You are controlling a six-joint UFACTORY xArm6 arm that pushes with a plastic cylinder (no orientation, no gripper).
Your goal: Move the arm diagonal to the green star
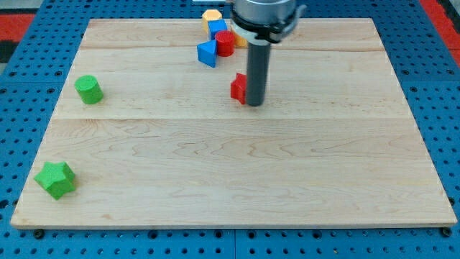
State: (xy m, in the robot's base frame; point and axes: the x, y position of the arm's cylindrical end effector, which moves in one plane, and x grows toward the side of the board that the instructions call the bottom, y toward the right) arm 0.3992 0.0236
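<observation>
Counter (215, 180): pale wood board on blue pegboard, mostly bare.

Arm: dark rod drops from the view's top centre; my tip (255, 105) sits upper-mid board, touching or just beside a red block (238, 87) on its right; shape partly hidden.

No claw on this rig, so nothing is held & nothing opens or shuts; rod end only.

Cluster near top edge: blue triangular block (208, 53), red cylinder (225, 42), blue cube (217, 27), yellow hexagon (211, 15).

Green cylinder (89, 89) at left edge.

Green star (56, 178): bottom-left corner, well apart from tip.

Progress: judged barely begun. Tip is far up & right of star; most of the travel is left, heading down-left to a spot off one of its corners.

Writing/brands: none legible.
</observation>
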